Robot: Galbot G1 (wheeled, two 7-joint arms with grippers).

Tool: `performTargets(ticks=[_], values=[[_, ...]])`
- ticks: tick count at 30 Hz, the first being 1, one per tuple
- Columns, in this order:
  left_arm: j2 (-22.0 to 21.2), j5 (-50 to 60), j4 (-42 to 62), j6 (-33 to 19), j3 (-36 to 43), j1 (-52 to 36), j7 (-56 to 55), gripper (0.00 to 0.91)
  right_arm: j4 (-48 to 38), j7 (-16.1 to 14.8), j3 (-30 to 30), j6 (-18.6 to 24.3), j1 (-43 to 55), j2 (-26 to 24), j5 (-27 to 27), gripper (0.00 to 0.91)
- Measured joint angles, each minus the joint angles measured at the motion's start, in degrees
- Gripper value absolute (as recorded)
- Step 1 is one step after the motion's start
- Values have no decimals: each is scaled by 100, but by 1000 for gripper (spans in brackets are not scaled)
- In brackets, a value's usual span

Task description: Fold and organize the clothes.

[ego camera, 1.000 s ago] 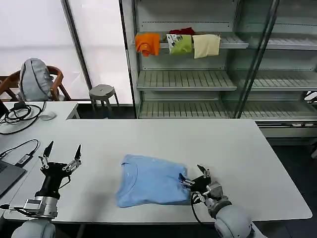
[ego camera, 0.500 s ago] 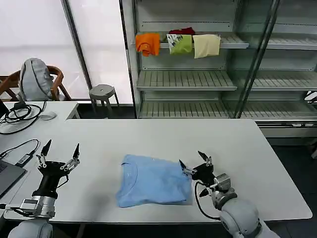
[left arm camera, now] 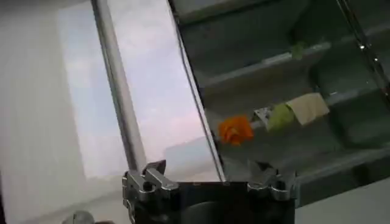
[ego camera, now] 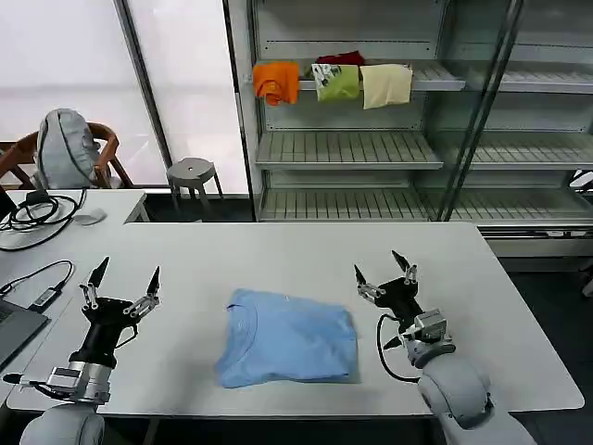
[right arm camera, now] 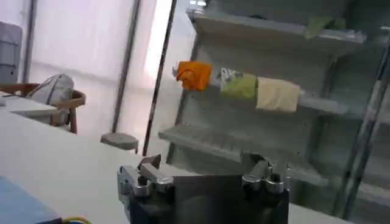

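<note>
The clothes are one light sky-blue T-shirt [ego camera: 288, 349], folded into a rough rectangle and lying flat on the white table [ego camera: 306, 250] near its front edge. A blue corner of the shirt [right arm camera: 18, 210] shows in the right wrist view. My right gripper [ego camera: 385, 269] is raised just right of the shirt, open, fingers pointing forward with nothing between them. At the table's left my left gripper [ego camera: 124, 275] is also lifted and open, well clear of the shirt.
A shelving unit [ego camera: 371, 148] behind the table carries folded orange [ego camera: 276, 81], green [ego camera: 337, 82] and cream [ego camera: 385, 84] garments. Cables [ego camera: 37, 213] and a laptop edge [ego camera: 11, 329] lie at the table's left. A stool [ego camera: 192, 174] and a chair with a backpack [ego camera: 65, 148] stand behind.
My right gripper has let go of the shirt's right edge, lifted and moved away to the right, fingers open. The left gripper rose slightly. The shirt lies still.
</note>
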Motion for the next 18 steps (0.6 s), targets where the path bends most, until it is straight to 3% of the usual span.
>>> performTargets(ticks=[18], values=[[113,445,157,78,304,-407,-195,907,-322,-22,404,381,177,21,-32,907]])
